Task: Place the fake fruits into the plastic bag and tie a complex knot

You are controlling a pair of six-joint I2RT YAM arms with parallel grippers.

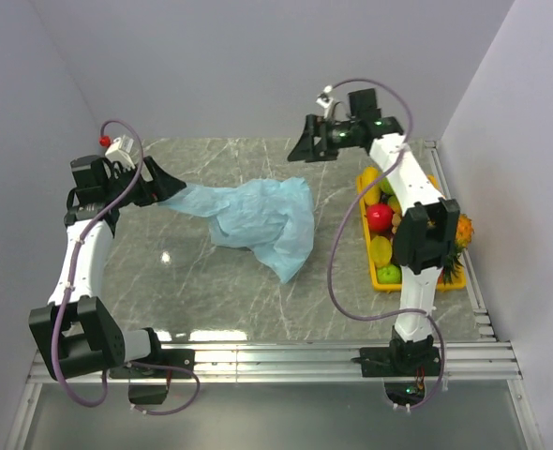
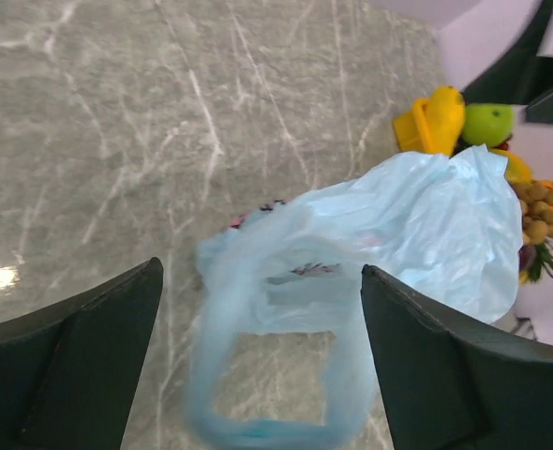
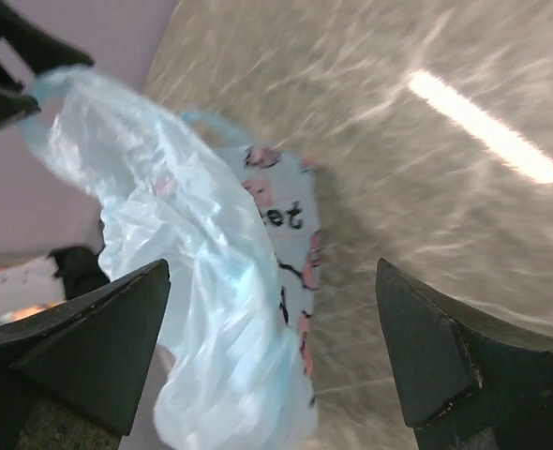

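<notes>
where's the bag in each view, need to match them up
Top external: bag, centre of the table.
Left wrist: bag, lower centre to right, handle loop nearest.
Right wrist: bag, left half, pink print showing.
Shared landmark: the grey marble table under it, in all three.

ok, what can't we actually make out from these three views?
- Top view: the right arm covers much of the yellow plastic tray, so the fake fruits can't be counted.
- All views: the crumpled light-blue plastic bag hides its own inside, so whether fruit is in it cannot be told.
- Left wrist view: the bag's handle loop is blurred.
- Right wrist view: blur and folds leave the pink-and-black print mostly unreadable.
</notes>
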